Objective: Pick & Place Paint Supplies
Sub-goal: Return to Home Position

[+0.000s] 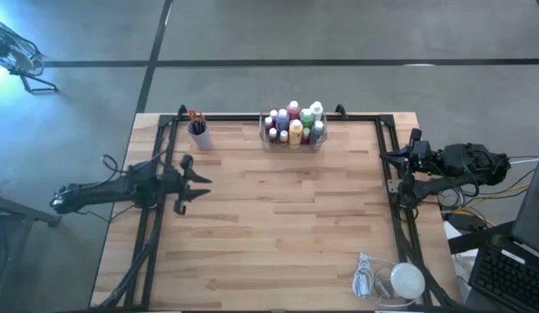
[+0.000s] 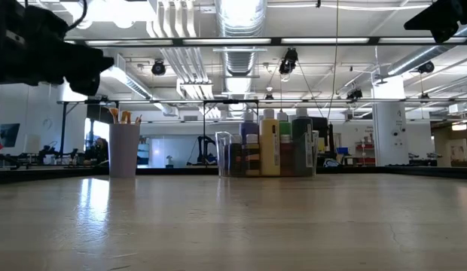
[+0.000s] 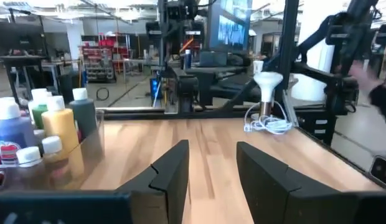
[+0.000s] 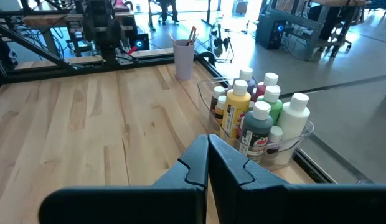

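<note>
Grey concrete floor (image 1: 339, 35) all around, crossed by dark lines, and in the middle of the overhead shot sits my pale butcher-block table (image 1: 278, 226) with a black frame along its edges. From table height the room behind is a big open workshop, with bright ceiling light strips (image 2: 241, 15) and ducts overhead.

Containers: top centre of the overhead frame is the clear bin (image 1: 291, 149), right against the far edge. It's packed with the paint bottles (image 1: 294, 126), all standing upright with pale caps. I can make out yellow, green, blue, pink, white and a dark one. Just left of it, a little apart, is the purple cup (image 1: 199, 135) with the paintbrushes (image 1: 194, 116) poking out the top.

Bottom right corner has the white round lump (image 1: 406, 280) with its coiled cord (image 1: 365, 276) touching it.

My left gripper (image 1: 202, 188) hangs over the left side of the table, jaws spread and holding nothing. My right gripper (image 4: 207, 140) is at the right edge, jaws pressed together on nothing.
</note>
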